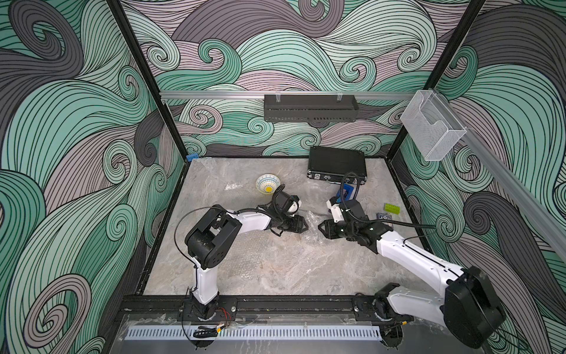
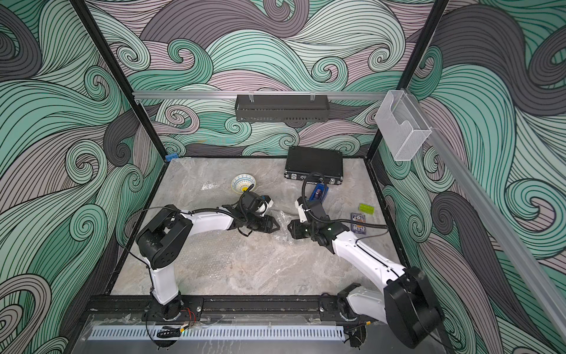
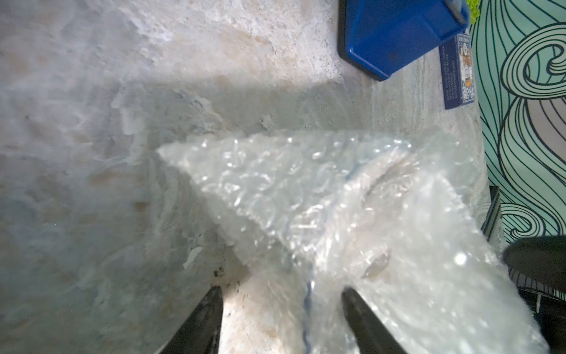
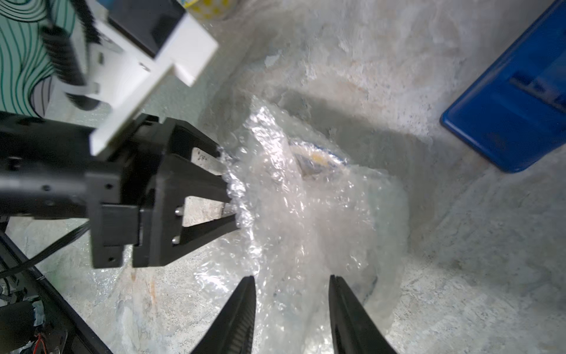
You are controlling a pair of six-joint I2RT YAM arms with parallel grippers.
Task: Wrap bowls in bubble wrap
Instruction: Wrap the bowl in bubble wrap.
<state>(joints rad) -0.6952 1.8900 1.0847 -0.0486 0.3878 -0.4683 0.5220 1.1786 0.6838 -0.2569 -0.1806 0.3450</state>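
Wrap (image 4: 291, 199) covers a bowl (image 4: 318, 157); left gripper (image 3: 281, 289) and right gripper (image 4: 291, 277) flank it, fingers parted over its edges.

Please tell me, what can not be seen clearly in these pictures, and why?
- Wrapped bowl, right wrist view: bubble wrap covers it; only a bit of blue rim and yellow shows.
- Left gripper tips, same view: sunk into the wrap, so any grip is unclear.
- Blue box, left wrist view: cut by the picture edge.
- Card box, in a top view: print too small.

no legible text, card box (image 3: 458, 70) print blurred
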